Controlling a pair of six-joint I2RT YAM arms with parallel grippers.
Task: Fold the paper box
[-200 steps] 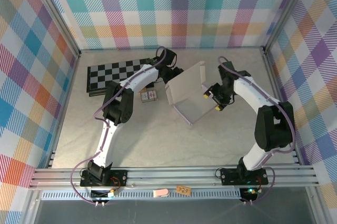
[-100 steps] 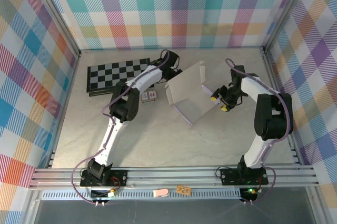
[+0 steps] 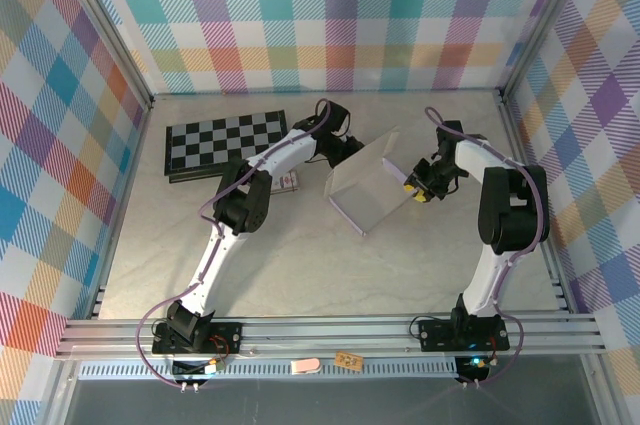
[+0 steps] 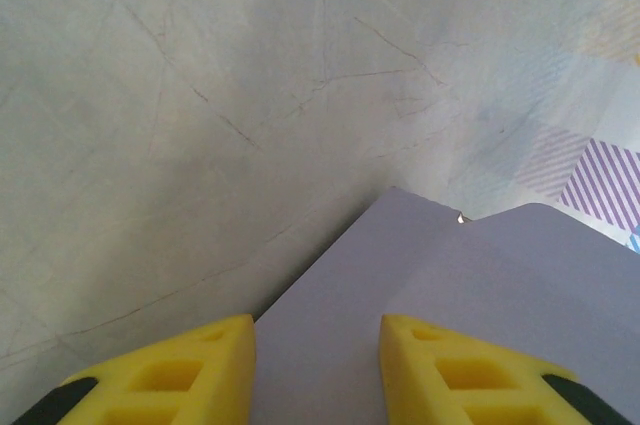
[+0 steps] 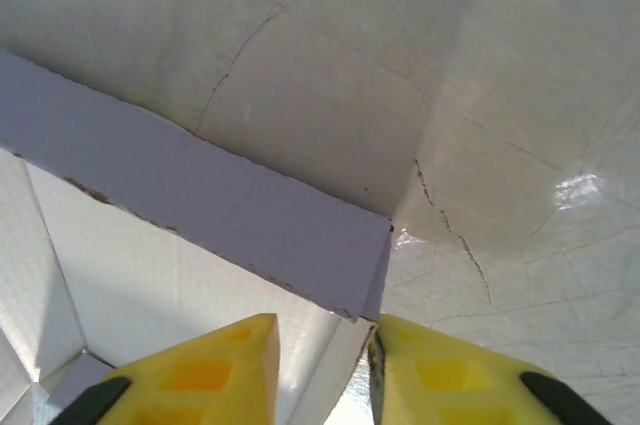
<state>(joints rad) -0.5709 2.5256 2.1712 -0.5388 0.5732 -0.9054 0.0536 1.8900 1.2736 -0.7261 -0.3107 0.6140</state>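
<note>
Two grippers work the paper box (image 3: 368,185) mid-table, right of the checkerboard (image 3: 222,138): the left gripper (image 3: 345,150) pushes the outside of its raised lid. The right gripper (image 3: 415,188) nips its right edge, yellow fingers (image 5: 190,377) straddling the card.

Near tabletop (image 3: 300,265): open, bare stone from paper box (image 3: 365,185) to the rail.
Centre: half-raised paper box stands between both arms.
Far left: checkerboard (image 3: 220,140) and small card pack (image 3: 288,182) block the way.
</note>
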